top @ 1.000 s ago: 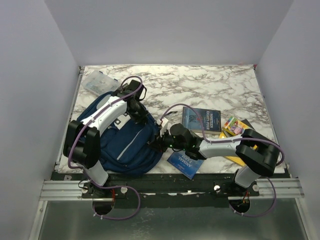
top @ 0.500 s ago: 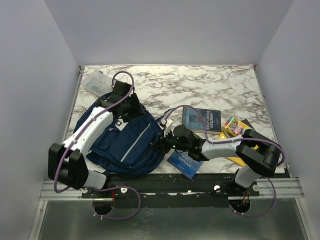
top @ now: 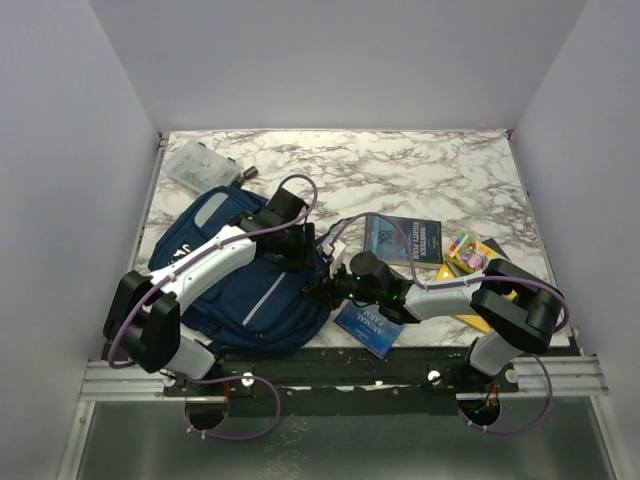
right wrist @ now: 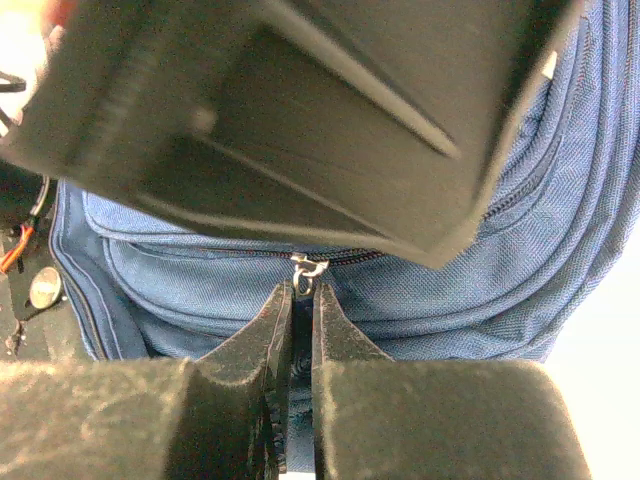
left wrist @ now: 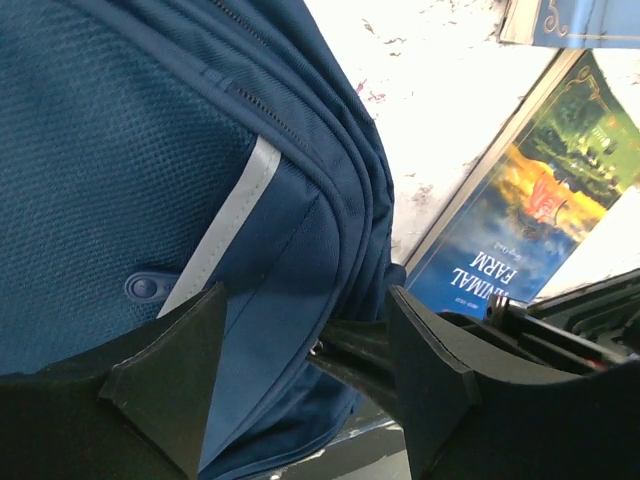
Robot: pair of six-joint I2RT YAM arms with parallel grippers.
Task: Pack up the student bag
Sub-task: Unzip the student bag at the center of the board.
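You have one student bag (top: 240,300) at the lower left of the table (top: 430,170). Your left gripper (left wrist: 305,300) stands apart over its right edge. Your right gripper (right wrist: 300,295) is pinched on one zipper pull (right wrist: 306,268). Two books lie to the right of the bag: the lower book (top: 368,325) and the upper book (top: 402,240).

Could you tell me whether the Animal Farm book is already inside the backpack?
No, the Animal Farm book lies outside on the marble table, beside the student bag.
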